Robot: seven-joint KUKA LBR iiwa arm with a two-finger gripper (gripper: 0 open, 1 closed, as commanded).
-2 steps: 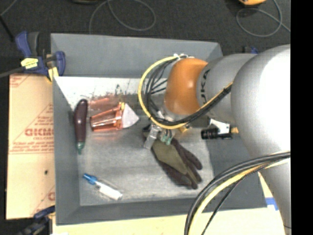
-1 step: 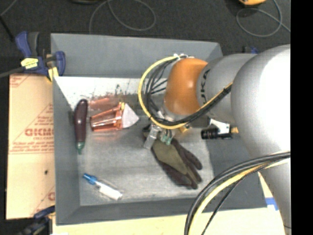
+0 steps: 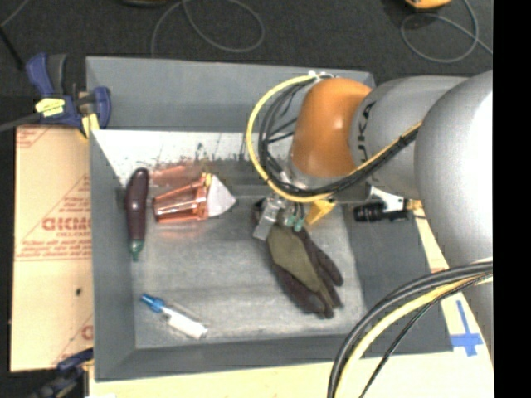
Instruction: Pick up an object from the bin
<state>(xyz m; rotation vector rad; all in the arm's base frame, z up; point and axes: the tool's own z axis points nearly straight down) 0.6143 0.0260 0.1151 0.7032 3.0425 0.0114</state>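
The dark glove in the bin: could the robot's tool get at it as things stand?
Probably yes. The tool is right at the upper end of the glove, and nothing lies on the glove or between the two.

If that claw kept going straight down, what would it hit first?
Probably the dark olive glove: the gripper hangs right at its cuff end, though the gap between them is unclear.

Purple eggplant (image 3: 136,208) beside copper packet (image 3: 181,199); white marker (image 3: 176,317) well apart.
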